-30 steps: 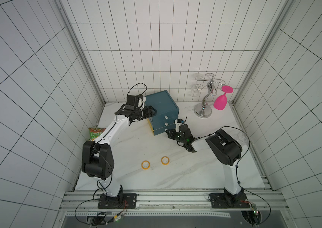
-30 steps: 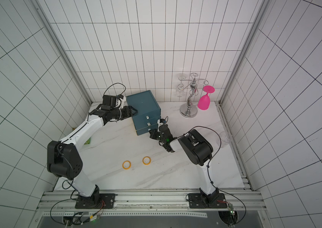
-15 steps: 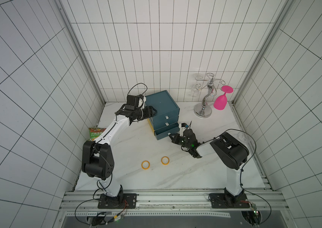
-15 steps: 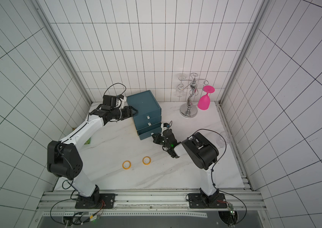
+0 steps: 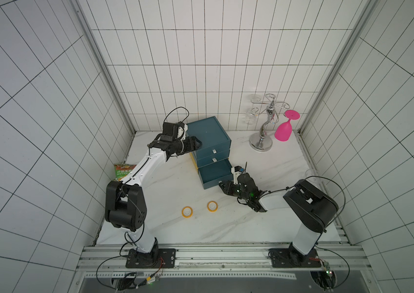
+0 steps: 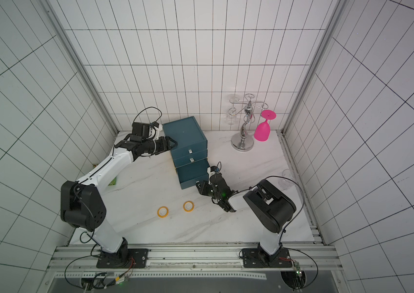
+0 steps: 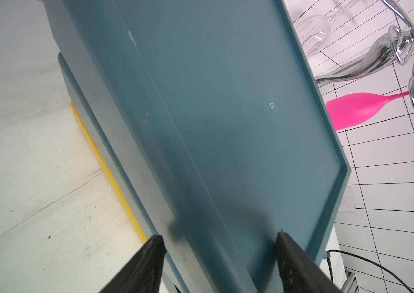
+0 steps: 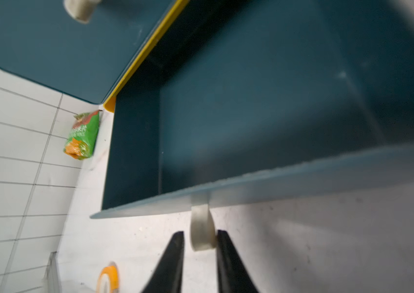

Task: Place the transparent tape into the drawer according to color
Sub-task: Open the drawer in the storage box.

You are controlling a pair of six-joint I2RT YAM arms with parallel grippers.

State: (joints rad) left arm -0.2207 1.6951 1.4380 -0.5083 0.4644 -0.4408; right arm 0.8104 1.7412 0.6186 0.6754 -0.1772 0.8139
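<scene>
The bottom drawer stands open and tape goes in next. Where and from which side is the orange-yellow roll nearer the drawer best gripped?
Grip the roll by its ring wall, probably straight down from above: one finger in the hole, one outside. It lies flat on the table, hole up, so its side is low. The other roll lies apart, leaving room for the outer finger.

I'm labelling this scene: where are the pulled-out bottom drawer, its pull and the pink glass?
bottom drawer (image 5: 213, 173): in a top view, on its bare inner floor.
pull (image 8: 200, 228): right wrist view, on its pale face.
pink glass (image 5: 283, 130): in a top view, on its bowl.
</scene>
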